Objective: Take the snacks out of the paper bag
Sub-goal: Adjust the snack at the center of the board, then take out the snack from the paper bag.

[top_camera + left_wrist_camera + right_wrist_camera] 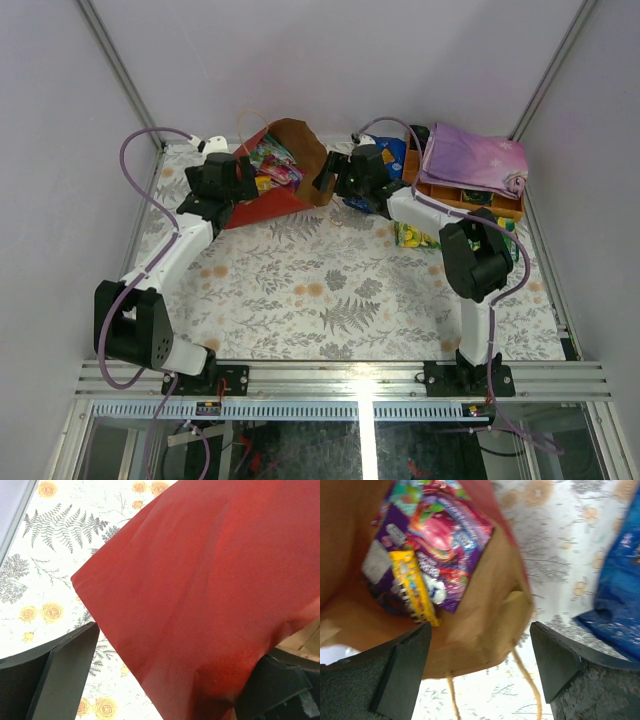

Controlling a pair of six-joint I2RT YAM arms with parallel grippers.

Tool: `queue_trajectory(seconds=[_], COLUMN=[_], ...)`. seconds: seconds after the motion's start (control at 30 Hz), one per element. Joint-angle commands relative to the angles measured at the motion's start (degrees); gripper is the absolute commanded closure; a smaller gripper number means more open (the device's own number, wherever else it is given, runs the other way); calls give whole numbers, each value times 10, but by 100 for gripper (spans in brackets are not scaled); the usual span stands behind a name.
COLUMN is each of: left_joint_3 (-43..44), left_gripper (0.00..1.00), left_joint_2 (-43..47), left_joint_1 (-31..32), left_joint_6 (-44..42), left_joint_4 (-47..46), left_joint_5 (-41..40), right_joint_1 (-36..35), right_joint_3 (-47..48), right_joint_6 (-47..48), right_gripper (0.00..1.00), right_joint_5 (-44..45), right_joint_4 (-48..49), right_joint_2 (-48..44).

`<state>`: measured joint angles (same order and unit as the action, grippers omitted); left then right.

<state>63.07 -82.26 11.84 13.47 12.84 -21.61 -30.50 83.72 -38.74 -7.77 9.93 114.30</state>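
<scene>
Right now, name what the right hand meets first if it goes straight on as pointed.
The right hand would likely meet the paper bag's brown inner wall first, then the yellow pack inside; depth is unclear.

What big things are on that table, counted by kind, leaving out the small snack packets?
Robot arms: 2 (left arm, right arm)
Paper bag: 1
Wooden tray: 1
Purple cloth: 1
Total: 5
</scene>
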Motion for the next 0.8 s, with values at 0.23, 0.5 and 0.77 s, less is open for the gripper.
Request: queue_trajectory(seconds=[0.23, 0.5, 0.77], left_joint_3=[88, 136, 174], left_gripper=[0, 24, 44], left_joint_2=[-61, -92, -117], left_joint_1=[93, 138, 176], left_joint_6=[-37, -66, -93], left_joint_4=[20, 32, 31], left_joint_5=[-116, -138, -163], right_joint_1=[4, 56, 63], right_joint_3=[57, -5, -3], right_joint_6=[32, -84, -86], right_gripper=[18, 35, 44], right_joint_5=[106, -46, -39], right_joint_4=[-54, 129, 140], right_joint_2=[66, 116, 143])
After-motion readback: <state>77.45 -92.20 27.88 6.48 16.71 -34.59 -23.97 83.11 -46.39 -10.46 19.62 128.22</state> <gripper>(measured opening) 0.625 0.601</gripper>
